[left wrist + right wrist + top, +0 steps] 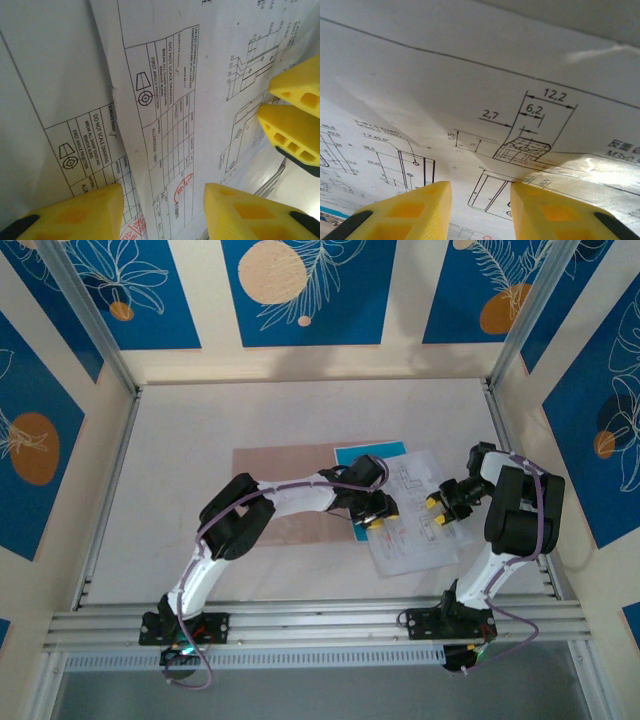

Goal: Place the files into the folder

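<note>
The files are white sheets printed with thin black engineering drawings and title blocks. They overlap loosely, and a plain cyan sheet peeks out just beyond the left fingers. The sheets lie on the bench beneath both sets of fingers, their long axis running near to far with the far end leaning left. The left fingers are spread over the paper. The right fingers are also spread, pinching nothing. The flat pinkish-tan folder lies left of the left fingers, its long axis crosswise.
</note>
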`<act>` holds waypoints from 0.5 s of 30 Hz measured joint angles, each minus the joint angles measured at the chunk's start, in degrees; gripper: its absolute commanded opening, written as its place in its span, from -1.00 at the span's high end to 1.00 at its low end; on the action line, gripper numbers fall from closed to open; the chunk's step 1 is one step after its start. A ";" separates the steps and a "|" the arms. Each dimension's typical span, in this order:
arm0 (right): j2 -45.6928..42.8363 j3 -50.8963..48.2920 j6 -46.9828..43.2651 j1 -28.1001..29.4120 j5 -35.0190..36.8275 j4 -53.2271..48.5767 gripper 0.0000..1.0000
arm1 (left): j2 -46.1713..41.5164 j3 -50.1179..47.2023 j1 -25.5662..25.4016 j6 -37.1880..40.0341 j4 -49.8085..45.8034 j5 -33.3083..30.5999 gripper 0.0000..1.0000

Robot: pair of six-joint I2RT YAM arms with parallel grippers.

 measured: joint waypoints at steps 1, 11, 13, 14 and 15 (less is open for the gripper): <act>0.00 0.00 -0.02 0.09 -0.02 0.02 0.24 | 0.00 -0.07 -0.04 0.00 0.04 0.00 0.10; -0.02 -0.37 0.02 1.03 -0.11 0.04 0.24 | 0.04 -0.87 -0.24 -0.44 2.45 -0.02 0.38; -0.04 -0.37 0.02 1.11 -0.20 0.04 0.24 | 0.04 -0.87 -0.24 -0.20 2.49 -0.04 0.47; -0.07 -0.37 0.02 1.11 -0.20 0.04 0.24 | 0.04 -0.90 -0.24 -0.15 2.49 -0.07 0.53; -0.07 -0.37 0.02 1.11 -0.22 0.04 0.24 | 0.04 -0.98 -0.24 0.00 2.51 -0.13 0.59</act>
